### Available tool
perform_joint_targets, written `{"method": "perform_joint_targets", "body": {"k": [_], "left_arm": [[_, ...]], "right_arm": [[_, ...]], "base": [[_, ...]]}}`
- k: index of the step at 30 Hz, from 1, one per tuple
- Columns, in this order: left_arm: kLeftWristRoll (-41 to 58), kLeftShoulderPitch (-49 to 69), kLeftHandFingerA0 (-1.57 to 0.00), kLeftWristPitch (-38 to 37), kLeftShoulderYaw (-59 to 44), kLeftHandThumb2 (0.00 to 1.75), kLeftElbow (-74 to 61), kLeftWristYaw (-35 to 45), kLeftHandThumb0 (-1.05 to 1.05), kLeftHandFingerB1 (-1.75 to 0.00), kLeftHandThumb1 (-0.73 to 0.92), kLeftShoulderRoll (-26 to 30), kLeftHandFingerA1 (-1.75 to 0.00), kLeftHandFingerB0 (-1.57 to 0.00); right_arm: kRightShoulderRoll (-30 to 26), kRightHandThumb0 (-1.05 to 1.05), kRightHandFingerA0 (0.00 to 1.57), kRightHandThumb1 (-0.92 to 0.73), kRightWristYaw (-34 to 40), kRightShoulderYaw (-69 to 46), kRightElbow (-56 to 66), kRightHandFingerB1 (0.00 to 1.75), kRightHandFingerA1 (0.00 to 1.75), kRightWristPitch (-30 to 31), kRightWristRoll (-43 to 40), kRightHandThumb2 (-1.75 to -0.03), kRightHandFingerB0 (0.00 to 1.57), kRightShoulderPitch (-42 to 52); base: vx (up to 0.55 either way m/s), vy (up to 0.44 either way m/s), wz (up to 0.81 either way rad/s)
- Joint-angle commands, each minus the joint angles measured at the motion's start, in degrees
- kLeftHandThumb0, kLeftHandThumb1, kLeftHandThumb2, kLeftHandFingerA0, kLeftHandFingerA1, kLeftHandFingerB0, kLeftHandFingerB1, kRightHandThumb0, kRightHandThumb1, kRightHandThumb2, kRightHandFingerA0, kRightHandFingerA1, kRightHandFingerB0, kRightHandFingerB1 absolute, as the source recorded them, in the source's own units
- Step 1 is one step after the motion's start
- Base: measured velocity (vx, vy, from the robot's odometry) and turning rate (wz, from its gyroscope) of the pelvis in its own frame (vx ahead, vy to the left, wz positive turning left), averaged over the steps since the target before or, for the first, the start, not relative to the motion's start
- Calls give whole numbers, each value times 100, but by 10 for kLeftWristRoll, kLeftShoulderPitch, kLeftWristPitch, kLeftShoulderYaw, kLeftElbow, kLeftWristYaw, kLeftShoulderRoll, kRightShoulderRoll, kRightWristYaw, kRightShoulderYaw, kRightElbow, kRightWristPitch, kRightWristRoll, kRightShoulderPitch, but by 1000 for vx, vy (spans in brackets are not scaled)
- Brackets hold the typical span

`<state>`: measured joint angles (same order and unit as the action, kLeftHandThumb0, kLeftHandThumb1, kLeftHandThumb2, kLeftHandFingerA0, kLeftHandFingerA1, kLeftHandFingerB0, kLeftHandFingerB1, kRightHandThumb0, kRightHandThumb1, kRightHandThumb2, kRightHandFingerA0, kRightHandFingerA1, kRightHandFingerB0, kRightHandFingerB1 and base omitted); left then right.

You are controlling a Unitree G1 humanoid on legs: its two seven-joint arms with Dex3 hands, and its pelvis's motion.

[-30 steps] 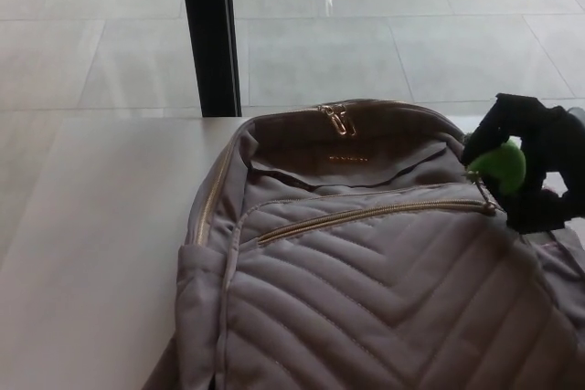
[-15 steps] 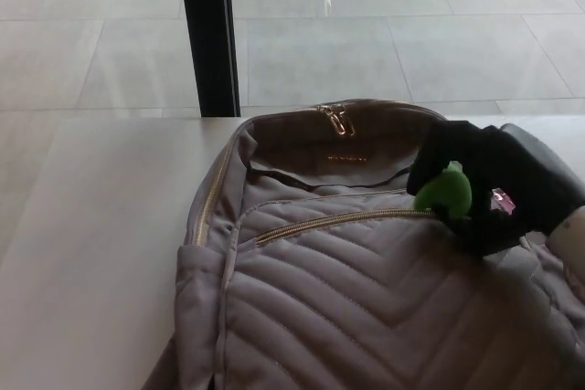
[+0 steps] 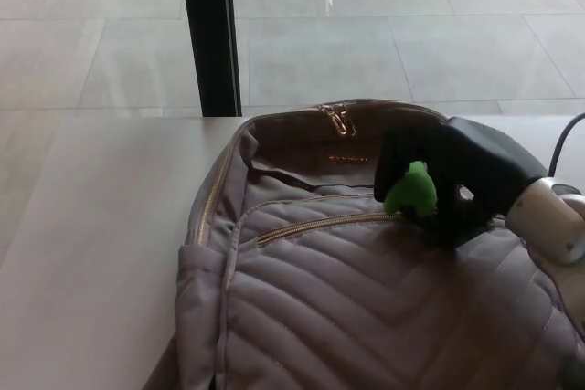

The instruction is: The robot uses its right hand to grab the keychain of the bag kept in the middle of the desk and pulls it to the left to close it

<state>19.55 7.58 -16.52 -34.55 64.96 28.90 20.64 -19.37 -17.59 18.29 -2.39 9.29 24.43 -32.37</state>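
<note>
Background: a pale tiled floor fills the upper half of the frame, crossed by a black vertical post at upper left of centre. Below it, a white worktop spans the lower half. A grey quilted bag lies flat on the worktop and occupies the lower centre and lower right of the frame, running off the bottom edge. Its main compartment is zipped shut along the top edge, with a pair of gold zip pulls resting at the top centre. A gold side zip runs down the bag's left-hand edge. A gold front-pocket zip runs in a shallow diagonal from centre left up toward centre right – whether its teeth are joined cannot be determined at this resolution. The right robot hand enters from the right edge of the frame and rests on the upper right part of the bag, its black fingers clamped on the green keychain. The keychain sits at the right-hand end of the visible front-pocket zip, right of centre in the frame, touching the bag fabric. The stretch of zip to the right of the keychain is hidden beneath the hand. Behind the hand, a silver wrist cuff and a thin black cable show at the right edge.
</note>
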Motion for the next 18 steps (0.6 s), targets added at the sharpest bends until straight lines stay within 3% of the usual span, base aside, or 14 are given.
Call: {"method": "perform_joint_targets", "body": {"k": [1, 7, 8, 9, 10, 11, 12, 13, 14, 15, 17, 18], "left_arm": [[7, -1, -103, -15, 0, 98, -5, -5, -105, -114, 92, 11, -116, -97], [3, -4, -103, -17, 3, 102, -1, -11, -105, -114, 92, 13, -117, -98], [3, -5, -104, -16, 4, 99, -2, -10, -105, -112, 92, 12, -115, -98], [4, -6, -104, -15, 4, 99, -2, -10, -105, -112, 92, 12, -114, -97], [5, -7, -104, -15, 4, 99, -2, -9, -105, -112, 92, 12, -114, -97], [7, -8, -107, -14, 3, 100, -4, -8, -105, -110, 92, 11, -113, -99], [6, -8, -107, -14, 4, 100, -4, -8, -105, -110, 92, 11, -113, -99], [7, -10, -107, -13, 3, 99, -3, -7, -105, -110, 92, 11, -113, -99], [4, -12, -105, -17, 5, 98, 2, -10, -105, -111, 92, 11, -113, -98], [3, -13, -107, -18, 5, 99, 4, -10, -105, -109, 92, 11, -112, -99], [5, -12, -105, -20, 4, 97, 2, -7, -105, -111, 92, 11, -113, -98], [5, -12, -104, -20, 4, 98, 2, -7, -105, -112, 92, 11, -114, -98]], "right_arm": [[8, -24, 93, -51, -21, 10, -12, 159, 175, 10, 4, -118, 75, -18], [26, -32, 92, -55, -5, 42, -44, 157, 175, -25, 23, -114, 75, -32], [32, -30, 91, -55, 3, 50, -50, 140, 175, -31, 29, -113, 77, -38], [35, -30, 91, -56, 6, 58, -54, 98, 152, -38, 36, -108, 79, -44], [36, -30, 91, -56, 7, 59, -56, 98, 152, -41, 38, -108, 79, -45], [41, -30, 93, -55, 6, 62, -56, 75, 133, -39, 38, -108, 74, -48], [41, -30, 93, -55, 6, 61, -57, 75, 133, -39, 39, -108, 74, -47], [51, -31, 92, -61, -4, 66, -56, 62, 122, -29, 36, -98, 71, -53], [58, -31, 87, -64, -7, 78, -53, 85, 160, -23, 45, -92, 72, -56], [61, -28, 87, -59, -10, 84, -53, 138, 174, -20, 50, -103, 71, -59], [63, -28, 88, -55, -5, 97, -53, 129, 171, -25, 64, -106, 78, -62], [64, -26, 91, -56, -6, 100, -53, 111, 169, -23, 66, -105, 82, -63]], "base": [[0, 0, 0], [0, 0, 0], [0, 0, 0], [0, 0, 0], [0, 0, 0], [0, 0, 0], [0, 0, 0], [0, 0, 0], [0, 0, 0], [0, 0, 0], [0, 0, 0], [0, 0, 0]]}}
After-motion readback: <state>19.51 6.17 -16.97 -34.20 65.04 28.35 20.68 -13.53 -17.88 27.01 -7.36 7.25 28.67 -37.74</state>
